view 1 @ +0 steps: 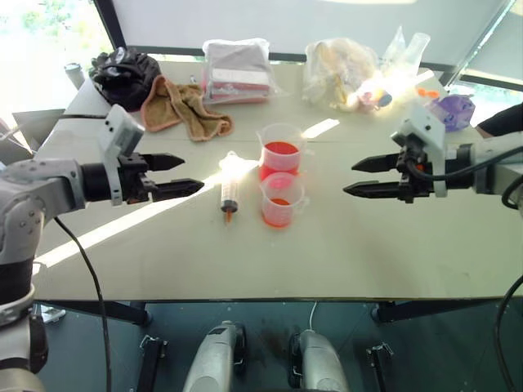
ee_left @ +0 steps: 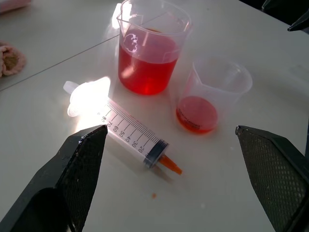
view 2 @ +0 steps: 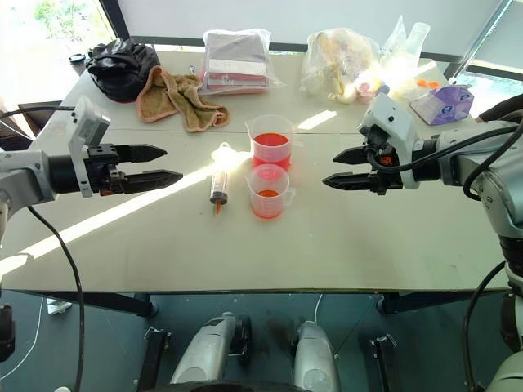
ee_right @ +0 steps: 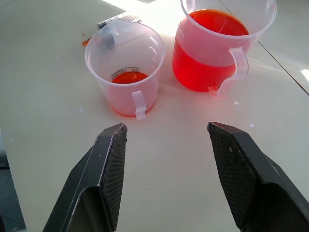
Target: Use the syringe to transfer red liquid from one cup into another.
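The clear syringe [view 1: 229, 193] lies flat on the table, orange tip toward the front edge, just left of the two beakers. The larger beaker [view 1: 281, 152] stands behind and holds much red liquid [ee_left: 147, 67]. In front of it the smaller beaker [view 1: 283, 199] has a shallow layer of red liquid [ee_right: 129, 78]. My left gripper [view 1: 181, 175] hovers open, left of the syringe, empty. To the right of the beakers my right gripper [view 1: 359, 177] hangs above the table, open and empty, pointing at them.
At the back of the table lie a black bag [view 1: 124, 75], a tan cloth [view 1: 184, 108], a wrapped package [view 1: 237, 71], a clear bag of items [view 1: 343, 72] and a purple object [view 1: 454, 109]. The table's front edge [view 1: 270, 298] is near.
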Tool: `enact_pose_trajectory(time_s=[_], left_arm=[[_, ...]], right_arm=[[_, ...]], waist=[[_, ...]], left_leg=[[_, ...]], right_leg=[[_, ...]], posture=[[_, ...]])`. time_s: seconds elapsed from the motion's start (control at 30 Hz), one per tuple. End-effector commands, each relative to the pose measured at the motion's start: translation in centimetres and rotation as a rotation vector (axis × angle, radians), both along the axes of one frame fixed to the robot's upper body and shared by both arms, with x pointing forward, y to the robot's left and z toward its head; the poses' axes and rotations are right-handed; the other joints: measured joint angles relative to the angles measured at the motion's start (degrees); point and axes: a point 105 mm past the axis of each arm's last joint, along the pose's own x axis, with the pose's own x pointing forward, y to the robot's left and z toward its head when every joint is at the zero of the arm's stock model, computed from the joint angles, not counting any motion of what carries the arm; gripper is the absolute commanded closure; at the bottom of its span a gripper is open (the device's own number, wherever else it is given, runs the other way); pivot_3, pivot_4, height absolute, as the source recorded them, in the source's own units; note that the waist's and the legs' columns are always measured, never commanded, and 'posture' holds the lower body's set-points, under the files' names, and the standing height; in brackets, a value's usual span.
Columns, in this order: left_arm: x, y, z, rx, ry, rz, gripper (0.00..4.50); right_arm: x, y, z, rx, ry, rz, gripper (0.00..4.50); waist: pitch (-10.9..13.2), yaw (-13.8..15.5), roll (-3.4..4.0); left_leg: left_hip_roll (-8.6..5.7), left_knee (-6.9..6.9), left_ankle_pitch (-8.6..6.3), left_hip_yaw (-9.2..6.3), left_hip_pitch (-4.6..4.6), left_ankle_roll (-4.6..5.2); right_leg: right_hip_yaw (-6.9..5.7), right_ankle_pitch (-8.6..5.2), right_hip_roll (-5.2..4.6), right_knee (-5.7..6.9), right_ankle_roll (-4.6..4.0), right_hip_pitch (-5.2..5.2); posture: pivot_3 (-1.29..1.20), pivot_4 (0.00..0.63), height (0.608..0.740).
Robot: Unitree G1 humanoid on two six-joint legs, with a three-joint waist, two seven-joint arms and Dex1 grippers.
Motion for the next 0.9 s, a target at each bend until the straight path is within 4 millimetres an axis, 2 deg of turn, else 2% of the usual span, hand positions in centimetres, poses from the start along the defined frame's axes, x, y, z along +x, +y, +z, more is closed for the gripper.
enact_pose_trajectory(time_s=[0.03,0.2,0.7,0.77,0.9], left_arm=[[-0.2,0.0,1.4,0.0,-0.077,0.005,0.04],[-0.7,-0.3,1.8,-0.012,-0.079,-0.021,0.04],[-0.5,0.2,0.5,0.076,-0.008,0.01,0.04],[-0.1,0.3,-0.1,0.131,-0.003,0.039,0.04],[1.6,0.1,1.1,0.126,-0.077,0.148,0.04]], right_arm=[[-0.1,-0.1,1.6,0.001,-0.066,0.001,1.72],[0.0,0.0,1.5,0.004,-0.062,0.0,1.72],[0.0,0.1,1.3,0.006,-0.061,0.002,1.72],[0.1,0.2,1.3,0.005,-0.064,0.001,1.72],[0.0,0.3,1.2,0.003,-0.064,0.0,1.72]], waist=[[0.0,0.0,0.0],[0.0,0.0,0.0],[0.0,0.0,0.0],[0.0,0.0,0.0],[0.0,0.2,0.0]], left_leg=[[0.0,0.0,0.0,0.0,0.0,0.0],[0.0,0.0,0.0,0.0,0.0,0.0],[0.0,0.0,0.0,0.0,0.01,0.0],[0.0,0.0,0.0,0.01,0.01,0.0],[0.0,0.01,0.0,0.0,0.0,0.01]], right_leg=[[0.0,0.0,0.0,0.0,0.0,0.0],[0.0,0.0,-0.01,-0.01,0.0,-0.01],[-0.01,0.0,0.01,0.01,0.0,0.04],[-0.01,0.0,0.01,0.01,0.0,0.04],[-0.01,0.0,0.02,0.02,0.0,0.05]], posture=[[0.0,0.15,0.74],[0.0,0.15,0.74],[0.0,0.15,0.74],[0.0,0.15,0.74],[0.0,0.15,0.74]])
